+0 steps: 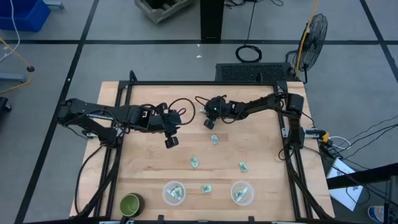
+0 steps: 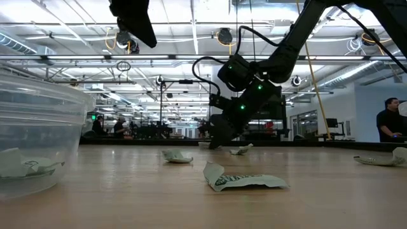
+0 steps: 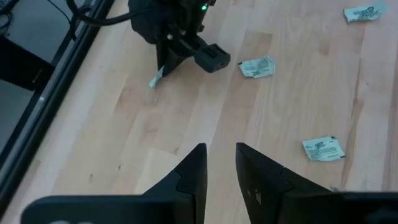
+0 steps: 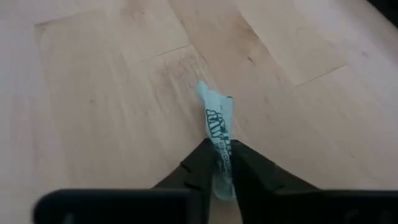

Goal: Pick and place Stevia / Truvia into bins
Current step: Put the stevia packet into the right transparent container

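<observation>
Near the far middle of the wooden counter [image 1: 149, 162], the right claw [image 4: 222, 163] pinches a small pale green paper packet [image 4: 219, 134] by one thin edge. It might slip out. The left claw [image 3: 221, 158] hangs nearby, almost pressed together.

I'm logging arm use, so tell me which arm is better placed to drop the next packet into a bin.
The right. Its claw is shut on a packet at the table's far side, ready to carry. The left claw hangs over bare wood, holding nothing, fingers slightly apart. Both bins sit at the near edge.
</observation>
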`<move>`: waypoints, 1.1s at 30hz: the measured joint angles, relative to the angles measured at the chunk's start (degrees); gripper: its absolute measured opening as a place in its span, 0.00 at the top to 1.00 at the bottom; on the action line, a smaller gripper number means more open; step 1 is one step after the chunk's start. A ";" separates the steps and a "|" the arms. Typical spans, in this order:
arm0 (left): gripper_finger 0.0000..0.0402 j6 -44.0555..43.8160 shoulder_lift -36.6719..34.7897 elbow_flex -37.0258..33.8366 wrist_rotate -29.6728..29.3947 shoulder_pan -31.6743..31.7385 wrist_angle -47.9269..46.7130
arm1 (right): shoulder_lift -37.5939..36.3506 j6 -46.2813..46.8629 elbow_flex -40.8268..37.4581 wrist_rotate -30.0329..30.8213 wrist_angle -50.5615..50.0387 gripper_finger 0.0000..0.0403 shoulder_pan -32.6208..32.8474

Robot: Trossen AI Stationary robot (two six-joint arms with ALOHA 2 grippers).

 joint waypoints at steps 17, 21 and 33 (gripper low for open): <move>0.78 -3.44 0.00 -0.48 1.07 -2.63 0.55 | -25.17 7.38 -0.31 -0.66 -35.85 0.99 23.81; 0.78 -3.57 0.00 -0.48 1.04 -2.64 0.55 | -33.51 20.64 -0.26 2.63 -45.93 0.99 33.63; 0.78 -1.88 0.00 -0.48 -3.46 -2.51 0.73 | -38.08 42.77 -6.83 2.58 -36.44 0.99 61.18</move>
